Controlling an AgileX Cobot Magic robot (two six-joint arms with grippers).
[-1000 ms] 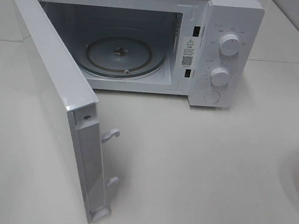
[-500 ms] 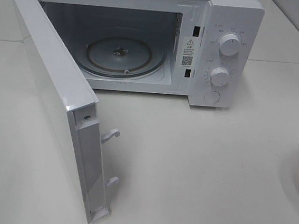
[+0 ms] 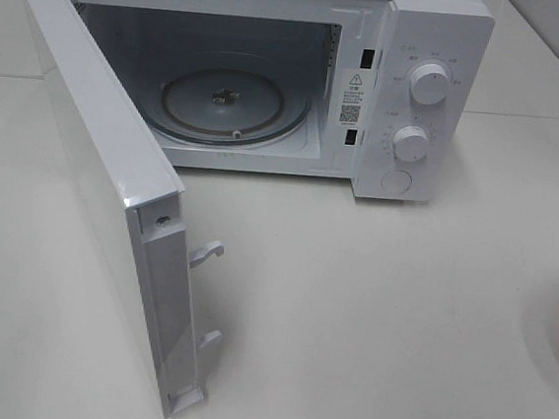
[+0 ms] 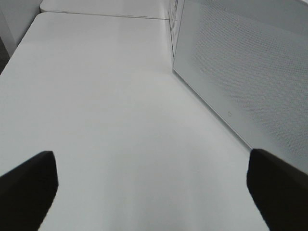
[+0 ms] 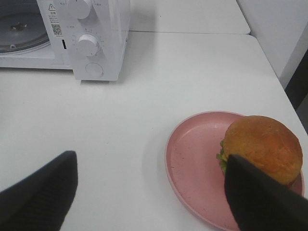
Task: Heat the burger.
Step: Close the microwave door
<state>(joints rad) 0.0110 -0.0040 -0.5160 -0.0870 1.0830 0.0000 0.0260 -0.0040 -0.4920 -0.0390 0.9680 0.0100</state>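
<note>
One microwave [image 3: 273, 70], two knobs [image 3: 429, 83], one burger [image 5: 263, 149], one plate [image 5: 192, 168]

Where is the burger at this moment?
The burger sits on the pink plate, on the table to the right of the microwave; only the right wrist view shows it, one gripper finger overlapping its edge.

A warning triangle and a QR code are seen on a sticker [image 3: 351, 96] on the microwave [image 3: 441, 27]; its small print cannot be read.

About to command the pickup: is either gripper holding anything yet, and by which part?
Nothing is held. The left gripper is open over bare table; the right gripper is open, the burger untouched on its pink plate.
</note>
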